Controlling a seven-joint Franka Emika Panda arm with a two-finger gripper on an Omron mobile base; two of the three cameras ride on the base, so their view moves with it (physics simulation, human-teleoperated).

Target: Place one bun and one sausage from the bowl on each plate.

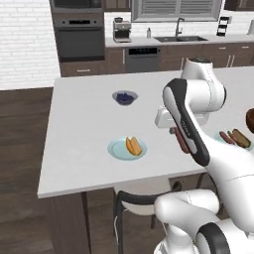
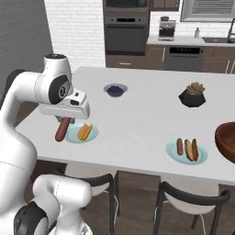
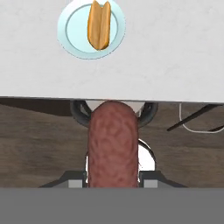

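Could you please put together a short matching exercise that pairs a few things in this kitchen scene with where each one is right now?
Things:
1. sausage
2. bun
3. berry bowl
4. plant pot

Places:
A. alone on the plate nearest the arm
B. on the counter beyond that plate
C. hanging in the shut gripper
D. on the counter beyond the plate that holds sausages and a bun

Pairs: 1-C, 2-A, 3-B, 4-D
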